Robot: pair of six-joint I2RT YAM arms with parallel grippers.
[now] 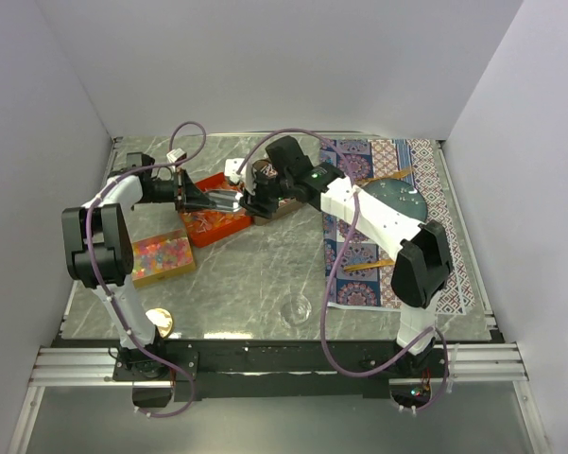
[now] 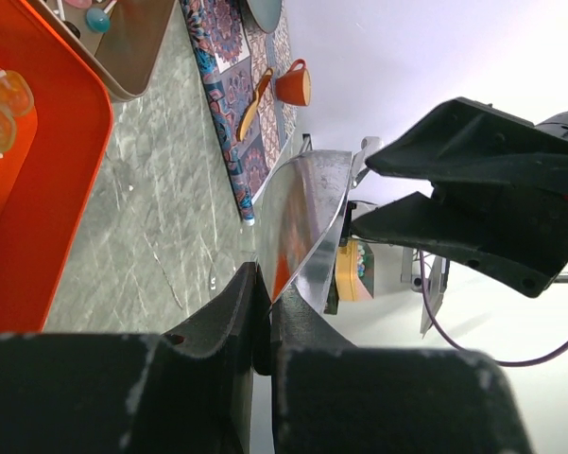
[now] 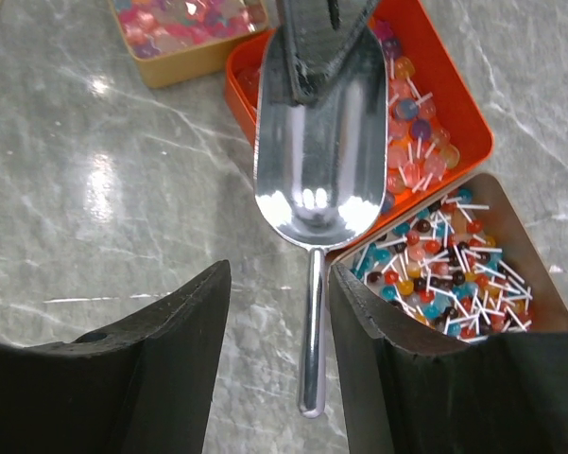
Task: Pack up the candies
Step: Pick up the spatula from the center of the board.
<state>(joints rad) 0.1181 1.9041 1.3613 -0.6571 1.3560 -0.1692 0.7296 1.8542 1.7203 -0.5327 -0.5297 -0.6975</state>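
From above: a grey marble table (image 1: pixel 255 274) boxed in by white walls (image 1: pixel 265 66), with a patterned mat (image 1: pixel 397 227) on its right side. The candies (image 1: pixel 213 225) lie in an orange tray (image 1: pixel 229 230) (more fill the boxes (image 1: pixel 161 257) beside it).

Left wrist: my left pincer (image 2: pixel 263 284) is pinched tight on a metal scoop (image 2: pixel 307 218).

Right wrist: my right pincer (image 3: pixel 281 284) gapes, its fingers either side of the scoop's handle.

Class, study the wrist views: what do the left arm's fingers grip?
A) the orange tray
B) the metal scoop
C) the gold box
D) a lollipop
B: the left fingers are clamped on the wide end of the metal scoop, above the trays.
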